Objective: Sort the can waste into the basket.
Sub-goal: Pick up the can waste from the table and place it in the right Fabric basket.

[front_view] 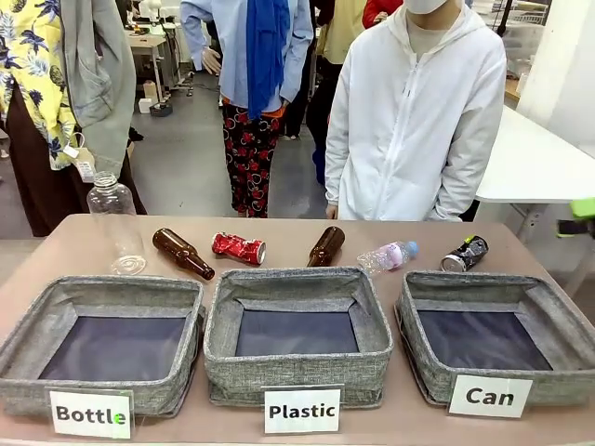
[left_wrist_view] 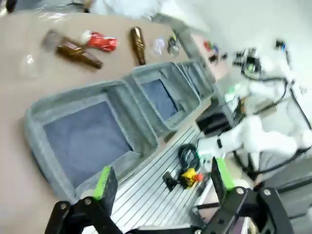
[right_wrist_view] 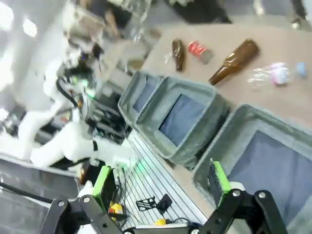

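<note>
Tan table [front_view: 279, 232] in a busy workshop, w/ people standing along the far side. L gripper [left_wrist_view: 162, 180]: jaws spread wide, nothing btwn the green pads [left_wrist_view: 103, 181]. It hangs over the slotted metal plate [left_wrist_view: 146, 195] at the robot's edge, just off the near wall of the "Bottle" basket [left_wrist_view: 36, 131]. R gripper [right_wrist_view: 161, 179]: spread the same way and empty, above that plate, near the front corner of the "Can" basket [front_view: 423, 358].

That basket sits at the right end of a row of 3 grey fabric baskets, white "Can" label [front_view: 490, 397] on its front wall and dark base in full view. The "Plastic" basket [front_view: 218, 358] is mid-row.

Both cans lie on the table behind the row. The red crushed can [front_view: 238, 247] is btwn two brown glass bottles [front_view: 182, 253], behind the "Plastic" basket. The black crushed can [front_view: 464, 253] lies just behind the "Can" basket's far wall, right of a crushed clear plastic bottle [front_view: 388, 255]. An upright clear bottle [front_view: 113, 218] stands far left. A person in a white jacket [front_view: 414, 121] stands at the far edge.
</note>
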Controlling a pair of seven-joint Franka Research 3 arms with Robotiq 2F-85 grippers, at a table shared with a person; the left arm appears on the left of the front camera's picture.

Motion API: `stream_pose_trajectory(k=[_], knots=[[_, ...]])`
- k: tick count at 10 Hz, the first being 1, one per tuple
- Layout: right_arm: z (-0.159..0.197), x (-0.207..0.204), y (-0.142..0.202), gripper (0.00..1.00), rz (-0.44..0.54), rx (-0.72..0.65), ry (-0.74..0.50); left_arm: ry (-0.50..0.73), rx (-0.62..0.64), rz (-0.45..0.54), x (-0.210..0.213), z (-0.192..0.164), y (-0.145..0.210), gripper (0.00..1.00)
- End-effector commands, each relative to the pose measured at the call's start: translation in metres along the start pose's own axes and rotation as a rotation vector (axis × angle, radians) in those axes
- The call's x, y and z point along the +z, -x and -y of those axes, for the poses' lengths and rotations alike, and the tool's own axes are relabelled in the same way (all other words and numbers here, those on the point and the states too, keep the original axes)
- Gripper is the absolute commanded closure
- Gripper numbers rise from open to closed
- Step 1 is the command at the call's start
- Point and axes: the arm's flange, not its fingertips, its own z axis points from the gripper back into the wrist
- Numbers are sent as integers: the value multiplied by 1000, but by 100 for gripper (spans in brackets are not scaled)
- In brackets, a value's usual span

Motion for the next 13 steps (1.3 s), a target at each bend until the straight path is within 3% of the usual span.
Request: stream_pose_trajectory(k=[1, 3, 5, 6, 13], knots=[[24, -6, 45, 0, 118, -59, -33, 157, 197, 148, -45, -66, 56, 0], [44, 13, 54, 0, 207, -199, 68, 241, 308, 260, -49, -91, 67, 0], [63, 18, 64, 0, 264, -340, 193, 245, 344, 348, -69, -82, 61, 0], [72, 46, 37, 0, 199, -235, 69, 199, 355, 267, -4, -116, 49, 0], [72, 46, 37, 0, 199, -235, 69, 199, 355, 267, -4, -116, 49, 0]])
